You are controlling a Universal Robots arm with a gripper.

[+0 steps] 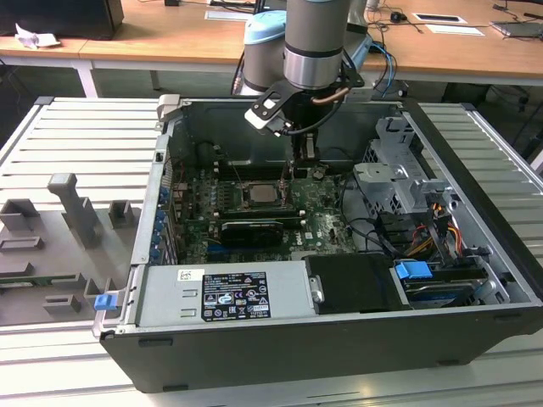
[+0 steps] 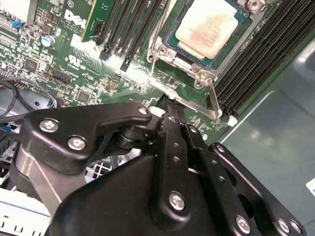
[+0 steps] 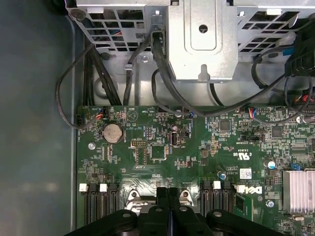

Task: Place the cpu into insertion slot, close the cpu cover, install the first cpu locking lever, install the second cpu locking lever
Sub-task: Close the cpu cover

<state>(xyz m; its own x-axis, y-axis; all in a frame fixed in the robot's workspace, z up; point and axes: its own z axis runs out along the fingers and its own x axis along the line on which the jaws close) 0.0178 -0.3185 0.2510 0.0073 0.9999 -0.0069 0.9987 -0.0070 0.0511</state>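
The cpu [image 2: 209,27] sits flat in the insertion slot [image 1: 261,208] with its pale metal top facing up, on the far middle part of the green motherboard [image 3: 162,147] inside the uncovered computer case [image 1: 297,356]. The cpu cover [image 2: 167,51] stands open at the socket's edge, and the chip is uncovered. Long black memory slots [image 2: 266,54] run along both sides of the socket. In the second wrist view a bright locking lever [image 2: 214,98] runs out from the socket's corner, and a flat metal bar crosses from its end to the tip of the gripper [image 3: 168,192]. The gripper hangs from the arm [image 1: 316,42] just beside the socket, toward the far side and the exterior view's right. Its fingers [image 3: 162,196] are drawn together with only a thin seam between them, and their tips meet that bar. Whether they pinch it cannot be told. Nearer than the socket lies a black graphics card [image 1: 250,229], and the grey power supply [image 1: 221,292] runs along the near wall. A metal drive cage [image 1: 399,170] stands at the exterior view's right.
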